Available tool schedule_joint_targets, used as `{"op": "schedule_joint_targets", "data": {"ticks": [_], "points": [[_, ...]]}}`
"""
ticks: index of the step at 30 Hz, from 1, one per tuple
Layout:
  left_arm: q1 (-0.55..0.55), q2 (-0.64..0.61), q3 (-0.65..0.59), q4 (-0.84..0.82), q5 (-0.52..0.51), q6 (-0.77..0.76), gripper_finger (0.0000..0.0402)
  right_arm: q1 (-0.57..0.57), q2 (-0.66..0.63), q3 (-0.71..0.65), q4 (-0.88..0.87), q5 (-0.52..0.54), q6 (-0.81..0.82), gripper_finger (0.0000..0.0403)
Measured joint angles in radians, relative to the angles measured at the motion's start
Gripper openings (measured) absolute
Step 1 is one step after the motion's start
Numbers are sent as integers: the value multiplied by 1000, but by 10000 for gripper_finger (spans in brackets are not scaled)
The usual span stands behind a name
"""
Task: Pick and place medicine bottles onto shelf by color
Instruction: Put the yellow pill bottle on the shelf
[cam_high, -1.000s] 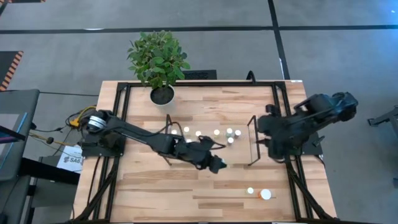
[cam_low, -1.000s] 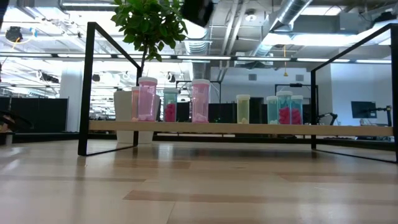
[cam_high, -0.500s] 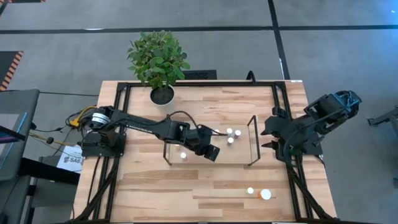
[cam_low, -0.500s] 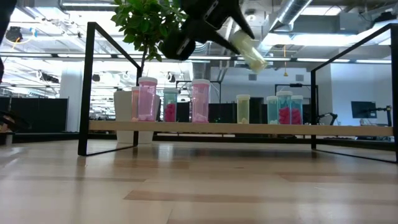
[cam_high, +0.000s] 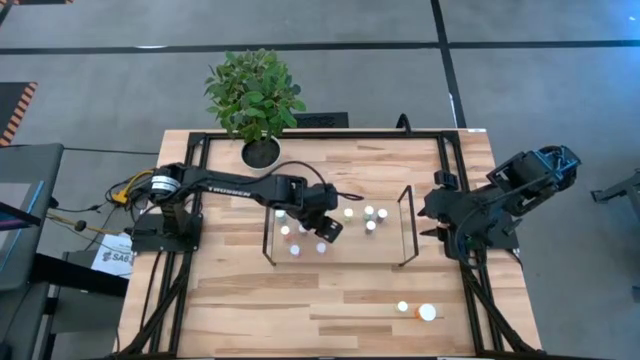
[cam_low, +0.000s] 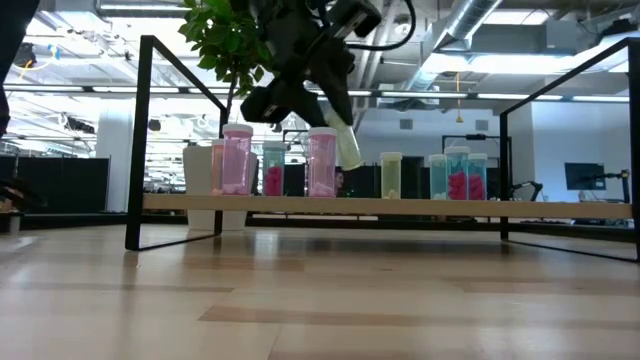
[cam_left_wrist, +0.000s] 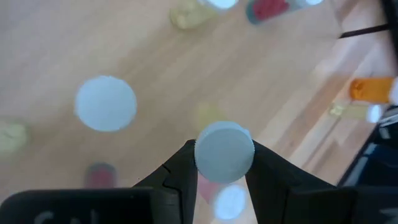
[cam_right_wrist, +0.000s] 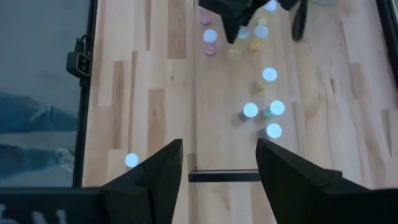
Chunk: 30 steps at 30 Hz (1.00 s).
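Note:
My left gripper (cam_high: 325, 228) hovers over the shelf (cam_high: 385, 245), a low light-wood board between two black wire frames, and is shut on a pale yellow medicine bottle (cam_low: 347, 148) with a white cap. Pink (cam_low: 237, 160), teal (cam_low: 456, 172) and yellow (cam_low: 390, 174) bottles stand upright on the shelf board (cam_low: 420, 206). A pale yellow bottle (cam_high: 403, 307) and a wider white-orange one (cam_high: 428, 312) stand on the table near its front right. My right gripper (cam_high: 432, 216) hangs open beyond the shelf's right end, holding nothing. My left gripper pinches the yellow bottle at its capped upper end (cam_left_wrist: 224, 152), one finger (cam_left_wrist: 183, 171) on each side. The fingers come slanting down from above. The bottle hangs tilted below them, its bottom (cam_low: 353, 164) clear of the shelf board, close beside a pink bottle (cam_low: 322, 160).
A potted plant (cam_high: 258, 100) stands at the table's far edge, left of the shelf. The black table frame (cam_high: 195, 160) runs along the table's sides. Bare wood lies in front of the shelf, toward the near edge.
My left gripper has carried the yellow bottle from in front of the shelf toward the far edge, over the shelf board, and down. It has tipped more steeply downward, so the bottle now hangs nearer upright, lower among the standing bottles. My right gripper has barely moved.

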Motion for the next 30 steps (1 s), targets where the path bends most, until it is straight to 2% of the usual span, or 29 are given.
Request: {"op": "schedule_joint_targets", "data": {"ticks": [9, 18, 24, 30], "points": [[1, 0, 0, -40, 40, 126, 98, 0, 0, 0, 1, 0, -18, 225], [2, 0, 0, -126, 37, 372, 98, 2, 21, 0, 16, 0, -18, 225], [2, 0, 0, -151, 37, 489, 98, -9, 62, 0, 39, -1, -18, 225], [2, 0, 0, -155, -6, 544, 98, -19, 132, 0, 75, -1, -18, 225]]}}
